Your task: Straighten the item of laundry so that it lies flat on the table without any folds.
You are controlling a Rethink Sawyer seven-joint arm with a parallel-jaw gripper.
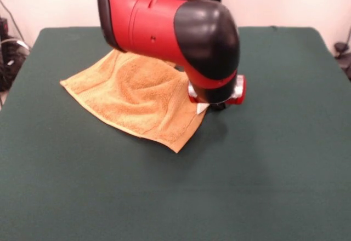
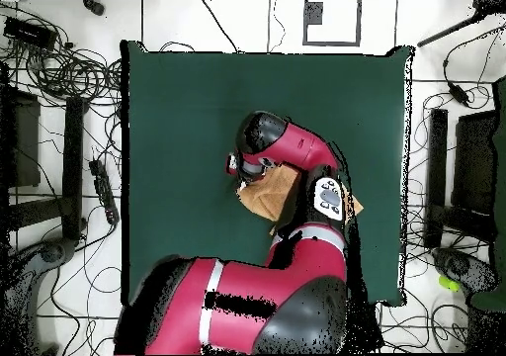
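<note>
Gripper: low over the table, at the towel's right-hand corner in the front view; mostly hidden beneath the arm's black wrist housing. Only a red and silver collar and a dark tip show. The fingers are closed, or stopped on what they grip; whether they hold the cloth cannot be told.

Gripper, overhead: seen as a small dark and red block at the end of the arm, just at the towel's edge.

Arm: red with a black elbow cap; it comes down across the towel's far part and covers it in the front view. In the overhead view the arm bends over the cloth and hides most of it.

Towel: orange-tan terry, lying on the table a little left of centre in the front view. Its left corner and near corner lie flat and pointed. The middle is rumpled, with soft ridges running toward the gripper. A small white patch, perhaps a label, shows at the right corner, just beside the gripper.

Towel, overhead: only a tan wedge shows between parts of the arm.

Table: dark green cloth top, far wider than the towel; bare on the near and right sides.

Floor: pale, with black cables lying around the table.
</note>
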